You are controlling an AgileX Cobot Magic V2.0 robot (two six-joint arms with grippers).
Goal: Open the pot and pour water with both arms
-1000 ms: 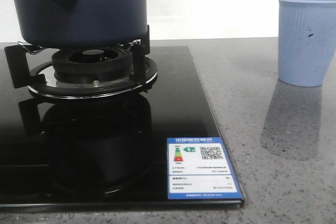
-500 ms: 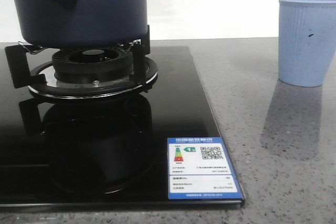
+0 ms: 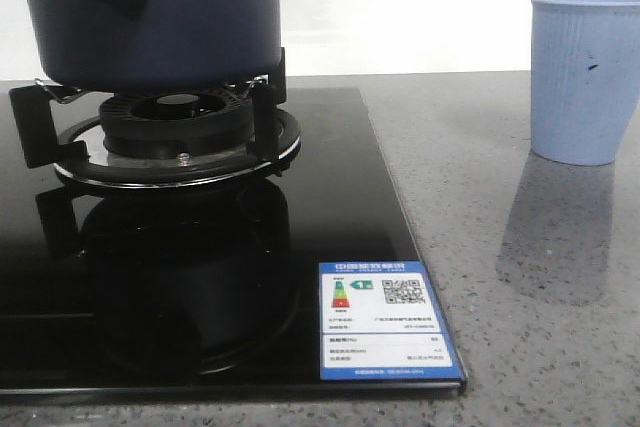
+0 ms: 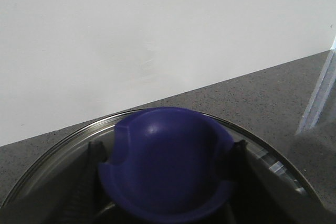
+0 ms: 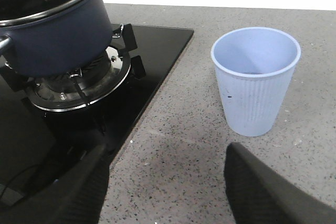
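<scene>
- Both grippers we see: left gripper [image 4: 165, 182] straddles the pot [image 3: 150, 12] lid's knob [image 4: 168, 169], grip unclear.
- Right gripper [image 5: 165, 192] spread wide above counter [image 5: 178, 150], near cup [image 5: 255, 80].

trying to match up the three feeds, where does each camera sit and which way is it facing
Front view: low at the counter's near edge, facing the wall; the pot on the burner, the cup right; no robot parts.
Left wrist view: right above the lid, on the blue knob, the left tool flanking it.
Right wrist view: above the counter, looking down at the cup; right tool open.
Front and right wrist share pot, burner, cup.
</scene>
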